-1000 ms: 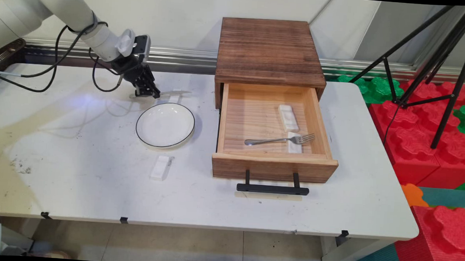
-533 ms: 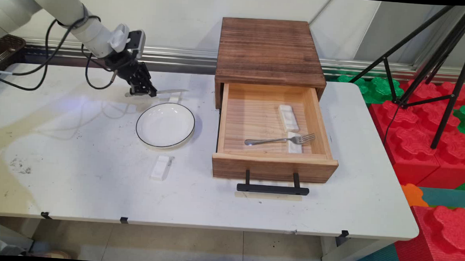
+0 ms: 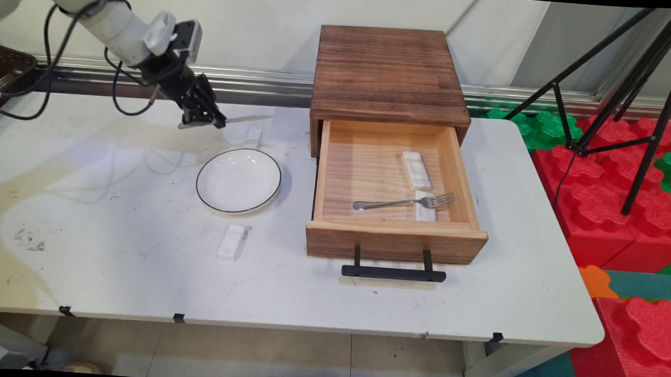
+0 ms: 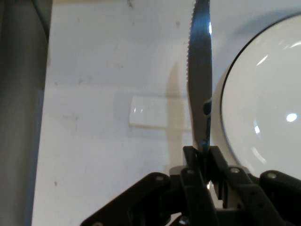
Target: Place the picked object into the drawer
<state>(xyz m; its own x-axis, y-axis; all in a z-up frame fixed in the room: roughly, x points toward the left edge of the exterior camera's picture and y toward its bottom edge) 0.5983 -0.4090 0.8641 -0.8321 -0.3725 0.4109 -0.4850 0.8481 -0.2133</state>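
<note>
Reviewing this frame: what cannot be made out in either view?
- Knife handle: main view, partly hidden by the gripper.
- Knife tip: hand view, cut off by the top edge.
- Plate: hand view, cut off at the right edge.
- White block in the drawer: main view, partly covered by the fork.

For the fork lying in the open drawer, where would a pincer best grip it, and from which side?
Probably the middle of the handle, from straight above. The fork lies flat across the drawer floor, its tines resting on a white block, so the handle stands slightly clear of the wood. The drawer walls block any sideways approach. The pincer is now shut on a knife.
</note>
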